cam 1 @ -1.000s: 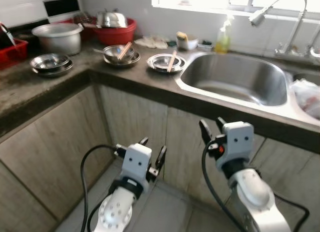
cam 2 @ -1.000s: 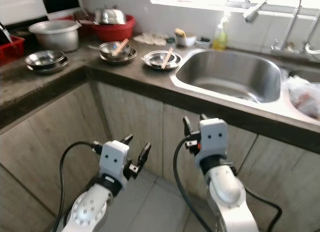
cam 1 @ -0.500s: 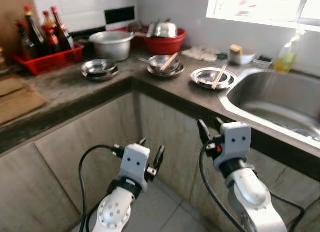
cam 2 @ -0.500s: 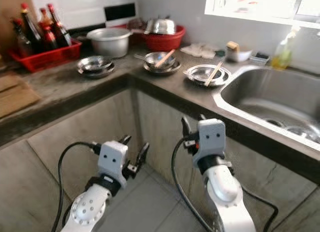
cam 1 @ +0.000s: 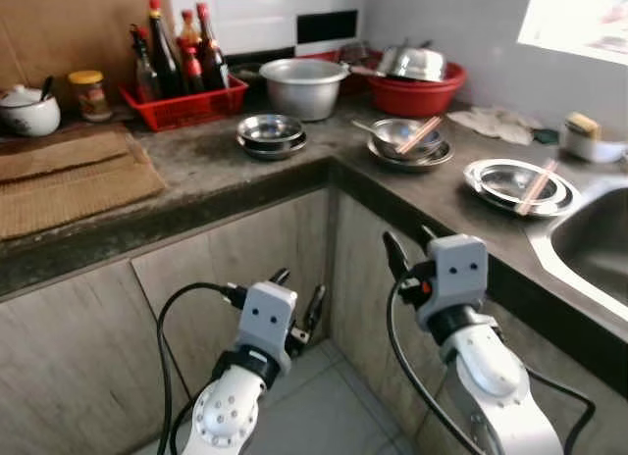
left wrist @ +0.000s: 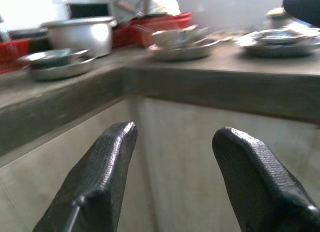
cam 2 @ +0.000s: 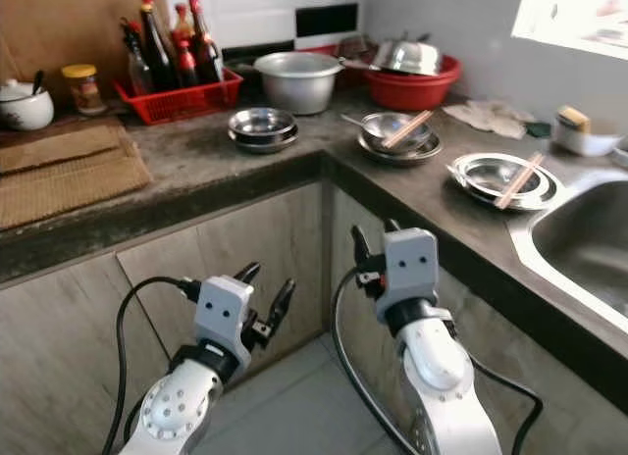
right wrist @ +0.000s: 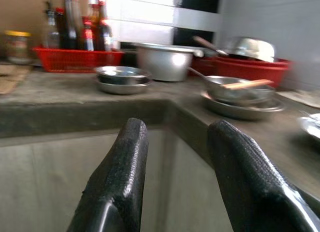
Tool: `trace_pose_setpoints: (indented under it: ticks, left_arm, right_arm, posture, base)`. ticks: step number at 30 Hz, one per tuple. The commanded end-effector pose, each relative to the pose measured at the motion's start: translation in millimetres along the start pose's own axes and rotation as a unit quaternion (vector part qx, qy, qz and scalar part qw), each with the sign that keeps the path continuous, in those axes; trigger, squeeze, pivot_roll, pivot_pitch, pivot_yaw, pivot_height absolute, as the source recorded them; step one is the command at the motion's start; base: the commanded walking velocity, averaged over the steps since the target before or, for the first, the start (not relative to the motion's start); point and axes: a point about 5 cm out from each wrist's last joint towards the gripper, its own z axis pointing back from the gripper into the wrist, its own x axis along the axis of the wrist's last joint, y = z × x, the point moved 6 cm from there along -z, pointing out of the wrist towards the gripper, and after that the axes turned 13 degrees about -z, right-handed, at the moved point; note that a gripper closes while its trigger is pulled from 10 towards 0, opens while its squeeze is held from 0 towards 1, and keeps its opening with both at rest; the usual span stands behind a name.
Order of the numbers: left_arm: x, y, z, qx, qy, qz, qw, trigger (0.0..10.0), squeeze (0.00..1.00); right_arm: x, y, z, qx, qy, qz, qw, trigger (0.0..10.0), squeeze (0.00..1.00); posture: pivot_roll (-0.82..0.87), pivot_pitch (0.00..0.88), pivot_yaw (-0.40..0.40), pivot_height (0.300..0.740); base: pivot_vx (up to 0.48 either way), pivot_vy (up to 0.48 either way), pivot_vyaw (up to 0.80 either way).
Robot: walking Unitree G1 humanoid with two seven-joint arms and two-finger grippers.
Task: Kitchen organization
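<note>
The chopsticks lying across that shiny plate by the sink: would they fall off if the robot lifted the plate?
Probably. The chopsticks lie loose across the rim of the steel plate, so a tilt would likely send them sliding off. The plate looks smooth, thin metal: likely light, maybe slippery for a claw.

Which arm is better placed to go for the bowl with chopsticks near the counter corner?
Probably the right. The right gripper is raised above counter height in front of the edge, open, nearer the bowl with chopsticks. The left gripper hangs lower, by the cabinet fronts, also open.
</note>
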Motion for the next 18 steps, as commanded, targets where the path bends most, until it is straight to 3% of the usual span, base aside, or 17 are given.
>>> trace_pose_setpoints:
  ticks: [1, 14, 18]
  left_arm:
    - [8.0, -6.3, -2.1, -0.009, -0.015, 0.003, 1.000, 10.0, 0.00]
    - [9.8, -4.4, -5.2, -0.006, -0.019, 0.001, 1.000, 10.0, 0.00]
    - [9.6, -3.6, -5.3, -0.004, -0.018, 0.001, 1.000, 10.0, 0.00]
  right_arm:
    - [6.6, -9.5, 0.9, -0.012, -0.011, 0.008, 1.000, 10.0, 0.00]
    - [13.9, -15.0, -10.1, -0.018, -0.023, 0.013, 0.999, 10.0, 0.00]
    - [16.7, -18.3, -13.2, -0.026, -0.029, 0.012, 0.999, 10.0, 0.00]
  posture:
    - [0.07, 0.000, -0.024, 0.740]
    - [0.07, 0.000, -0.024, 0.740]
    - [0.08, 0.000, -0.026, 0.740]
  base:
    - [0.341, 0.000, 0.79]
    - [0.341, 0.000, 0.78]
    - [0.342, 0.000, 0.00]
